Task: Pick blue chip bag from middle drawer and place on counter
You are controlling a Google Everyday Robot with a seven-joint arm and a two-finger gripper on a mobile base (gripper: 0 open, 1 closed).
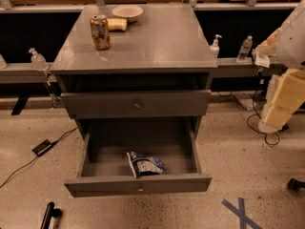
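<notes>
The blue chip bag (145, 165) lies crinkled at the front middle of the open middle drawer (138, 185), which is pulled out low on the grey cabinet. The counter (162, 37) is the cabinet's glossy grey top. My gripper is in view. Only my arm's white wrist and pale-yellow fingers (286, 94) show at the right edge, well to the right of the drawer and apart from the bag.
An orange-brown soda can (100, 31), a pale bowl (127, 12) and a yellow sponge (116, 24) stand at the counter's back left. The upper drawer (137, 104) is closed. Bottles (245, 48) stand on ledges beside the cabinet. Cables and a black device (43, 147) lie on the floor at left.
</notes>
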